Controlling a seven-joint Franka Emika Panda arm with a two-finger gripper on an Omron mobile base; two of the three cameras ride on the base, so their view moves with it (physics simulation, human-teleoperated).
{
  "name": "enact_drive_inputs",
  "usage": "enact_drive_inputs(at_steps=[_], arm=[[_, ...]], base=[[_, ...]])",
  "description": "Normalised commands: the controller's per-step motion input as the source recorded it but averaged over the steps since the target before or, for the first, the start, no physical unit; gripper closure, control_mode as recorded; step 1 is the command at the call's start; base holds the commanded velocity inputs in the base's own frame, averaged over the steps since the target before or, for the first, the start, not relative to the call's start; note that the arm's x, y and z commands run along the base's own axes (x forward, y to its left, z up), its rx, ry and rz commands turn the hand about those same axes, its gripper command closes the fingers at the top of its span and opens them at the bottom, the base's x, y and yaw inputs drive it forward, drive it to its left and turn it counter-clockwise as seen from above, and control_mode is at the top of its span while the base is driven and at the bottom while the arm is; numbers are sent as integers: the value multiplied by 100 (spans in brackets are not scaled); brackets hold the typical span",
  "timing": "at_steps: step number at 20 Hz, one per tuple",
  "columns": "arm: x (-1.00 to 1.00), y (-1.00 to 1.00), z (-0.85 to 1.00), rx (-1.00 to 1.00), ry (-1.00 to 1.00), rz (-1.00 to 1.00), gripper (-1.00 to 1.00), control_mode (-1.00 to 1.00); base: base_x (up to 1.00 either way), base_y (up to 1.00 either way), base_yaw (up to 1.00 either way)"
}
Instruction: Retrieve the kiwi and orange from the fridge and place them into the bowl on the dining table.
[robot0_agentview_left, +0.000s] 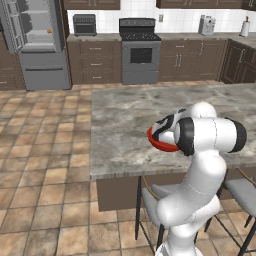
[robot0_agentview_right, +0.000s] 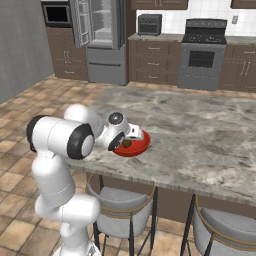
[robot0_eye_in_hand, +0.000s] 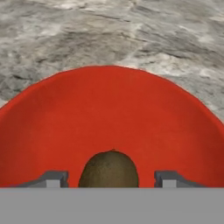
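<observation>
Releasing: kiwi (robot0_eye_in_hand: 109, 169) is sitting in the bowl (robot0_eye_in_hand: 109, 113), between the fingertips (robot0_eye_in_hand: 52, 178), with gaps showing on both sides.
Gripper (robot0_eye_in_hand: 109, 181): jaws are standing apart, gripping nothing.
Bowl position: resting on the dining table (robot0_agentview_left: 125, 115), near its near edge.
Orange (robot0_agentview_left: 49, 31): a small orange dot is showing on a shelf in the open fridge (robot0_agentview_left: 37, 45), far left.
Advice: lifting straight up, fingers clearing the rim, is looking safest before returning for the orange.
Obscured: the arm is hiding most of the bowl in the left base view; the kiwi's lower part is cut off.
</observation>
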Motion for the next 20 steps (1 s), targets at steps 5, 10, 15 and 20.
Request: enact_drive_inputs(at_steps=[5, 10, 15, 20], arm=[[24, -5, 1, 0, 0, 0, -100, -100], [-8, 0, 44, 0, 0, 0, -100, -100], [-60, 0, 81, -1, -12, 0, -100, -100], [-88, 0, 100, -9, -28, 5, -100, -100]], base=[[0, 0, 0], [0, 0, 0], [0, 0, 0], [0, 0, 0]])
